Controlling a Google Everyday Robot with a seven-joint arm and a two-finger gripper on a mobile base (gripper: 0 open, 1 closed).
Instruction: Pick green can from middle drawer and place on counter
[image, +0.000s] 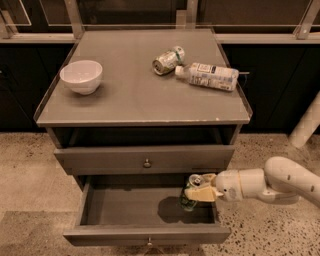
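The middle drawer (120, 202) is pulled open below the closed drawer front. The green can (189, 196), dark green with a silver top, is at the drawer's right side, upright and slightly tilted, with its shadow on the drawer floor to its left. My gripper (199, 192) reaches in from the right on a white arm, and its yellowish fingers (201, 195) are shut on the can's side. The counter (135, 95) is the flat grey cabinet top above the drawers.
On the counter stand a white bowl (81, 76) at the left, a paler silver-and-green can (168, 60) lying on its side, and a lying plastic bottle (207, 76) at the right. A closed drawer front with a round knob (146, 163) sits above the open drawer. The floor is speckled.
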